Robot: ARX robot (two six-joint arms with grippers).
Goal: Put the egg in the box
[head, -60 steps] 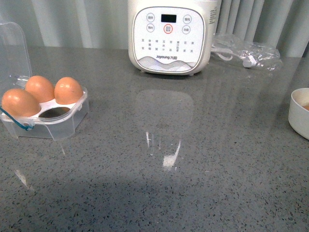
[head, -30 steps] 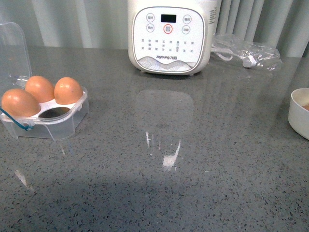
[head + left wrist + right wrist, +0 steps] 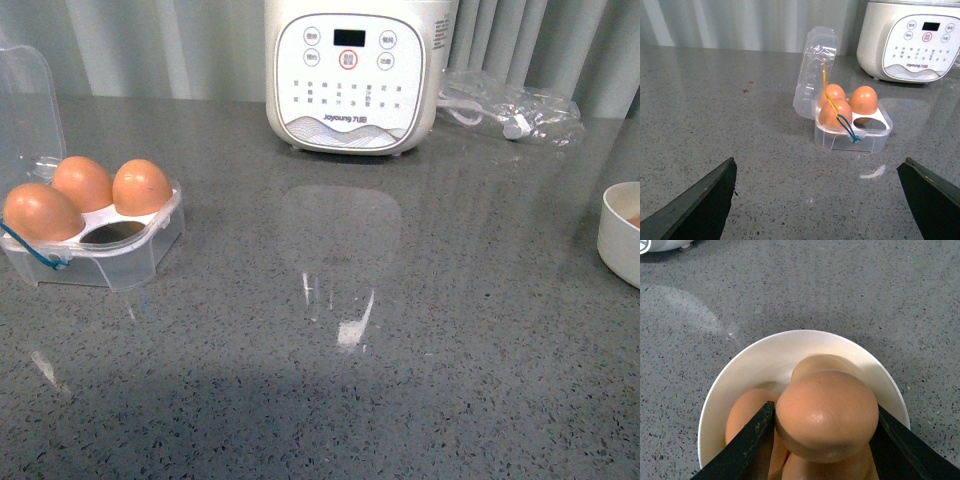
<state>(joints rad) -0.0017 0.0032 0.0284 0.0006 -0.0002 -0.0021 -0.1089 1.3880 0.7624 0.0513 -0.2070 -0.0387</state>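
Note:
My right gripper (image 3: 822,432) is shut on the egg (image 3: 826,412), an orange-brown one, and holds it above the round white bowl (image 3: 747,365), where more brown eggs lie under it. The box (image 3: 105,240) stands at the table's left with its clear lid up; it holds three brown eggs and one cup at its front right is bare. It also shows in the left wrist view (image 3: 852,127), with blue and yellow cords on its near side. My left gripper (image 3: 820,200) is open and empty, low over the table in front of the box. Neither arm shows in the front view.
A white Joyoung cooker (image 3: 350,75) stands at the back middle. A clear plastic bag (image 3: 510,105) lies to its right. The white bowl's rim (image 3: 615,235) shows at the right edge of the front view.

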